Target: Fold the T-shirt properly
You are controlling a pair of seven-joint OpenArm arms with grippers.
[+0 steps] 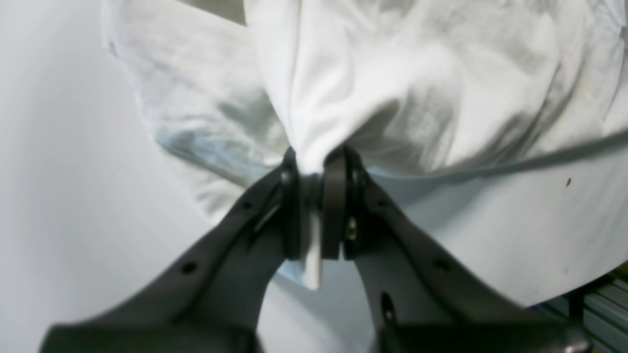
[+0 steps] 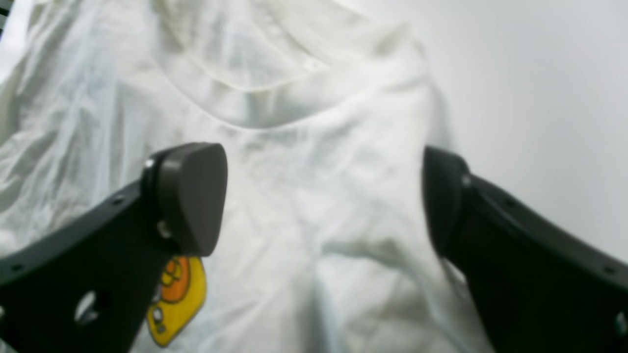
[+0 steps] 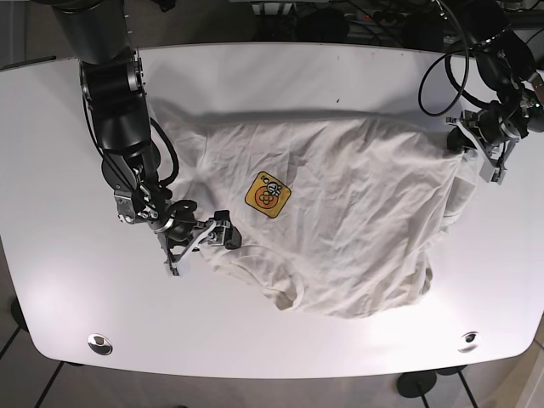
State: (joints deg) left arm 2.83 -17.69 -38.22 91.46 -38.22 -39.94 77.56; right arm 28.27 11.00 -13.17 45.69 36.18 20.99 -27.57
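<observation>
A white T-shirt (image 3: 357,221) with a yellow and orange logo (image 3: 268,194) lies crumpled across the white table (image 3: 280,72). At the right of the base view, my left gripper (image 3: 460,137) is shut on the shirt's edge. The left wrist view shows that gripper (image 1: 314,169) pinching a bunch of white cloth (image 1: 392,88), which is lifted off the table. My right gripper (image 3: 200,244) stands open at the shirt's left edge. In the right wrist view its fingers (image 2: 191,196) straddle the cloth just below the collar (image 2: 255,88), beside the logo (image 2: 176,299), with nothing gripped.
Black cables (image 3: 442,59) loop over the table's far right corner. Two metal grommets (image 3: 99,342) (image 3: 467,340) sit near the front edge. The table edge and a metal frame (image 1: 598,304) show at the lower right of the left wrist view.
</observation>
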